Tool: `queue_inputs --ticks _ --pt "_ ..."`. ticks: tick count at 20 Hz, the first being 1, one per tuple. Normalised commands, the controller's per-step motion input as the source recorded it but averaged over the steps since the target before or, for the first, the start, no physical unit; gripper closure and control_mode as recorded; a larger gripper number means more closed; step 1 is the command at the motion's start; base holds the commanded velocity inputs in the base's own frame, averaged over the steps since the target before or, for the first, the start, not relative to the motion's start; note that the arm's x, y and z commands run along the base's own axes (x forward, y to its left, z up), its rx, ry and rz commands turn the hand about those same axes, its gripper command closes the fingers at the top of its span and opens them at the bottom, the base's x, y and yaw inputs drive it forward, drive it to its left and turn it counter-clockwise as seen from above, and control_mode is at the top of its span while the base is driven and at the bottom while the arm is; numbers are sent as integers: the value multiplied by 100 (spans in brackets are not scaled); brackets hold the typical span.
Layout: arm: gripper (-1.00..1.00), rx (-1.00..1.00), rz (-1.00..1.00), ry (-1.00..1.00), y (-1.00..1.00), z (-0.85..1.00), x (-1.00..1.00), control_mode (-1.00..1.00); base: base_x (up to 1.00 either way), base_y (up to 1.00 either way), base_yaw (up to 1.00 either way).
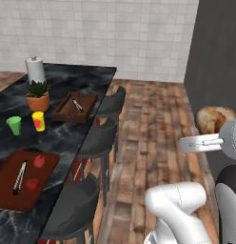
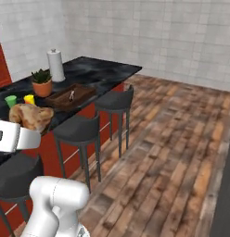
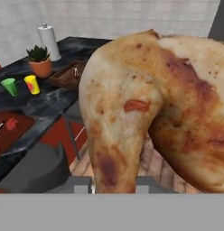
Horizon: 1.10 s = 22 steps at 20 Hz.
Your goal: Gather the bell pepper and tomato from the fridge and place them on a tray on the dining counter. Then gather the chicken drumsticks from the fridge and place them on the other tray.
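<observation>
My gripper (image 3: 113, 187) is shut on a chicken drumstick (image 3: 145, 113), pale tan with browned patches, which bulks close in front of the hand camera. The drumstick (image 1: 213, 119) hangs over the wooden floor, to the right of the dining counter (image 1: 63, 138). On the counter's near end lies the flat reddish-brown tray (image 1: 8, 190), with two small red pieces (image 1: 39, 161) (image 1: 33, 183) on it, the bell pepper and tomato; which is which is unclear. Farther along sits the dark brown rimmed tray (image 1: 74, 108), also seen from the right (image 2: 70, 96).
A utensil lies in each tray. A potted plant (image 1: 38, 97), paper towel roll (image 1: 35, 70), green cup (image 1: 14, 125) and yellow cup (image 1: 38, 121) stand on the counter. Dark stools (image 1: 98, 138) line its edge. A tall dark grey panel (image 1: 215, 47) rises at the right.
</observation>
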Motion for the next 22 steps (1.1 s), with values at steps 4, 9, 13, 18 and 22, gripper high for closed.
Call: queue_inputs --ticks 4,9,13,18,22 --pt "100 0 0 0 0 0 0 100 67 -57 39" --pt "100 0 0 0 0 0 0 100 62 -55 40" --pt "100 0 0 0 0 0 0 100 55 -57 40" --pt "100 0 0 0 0 0 0 100 40 -64 40" --pt "100 0 0 0 0 0 0 100 36 -61 40"
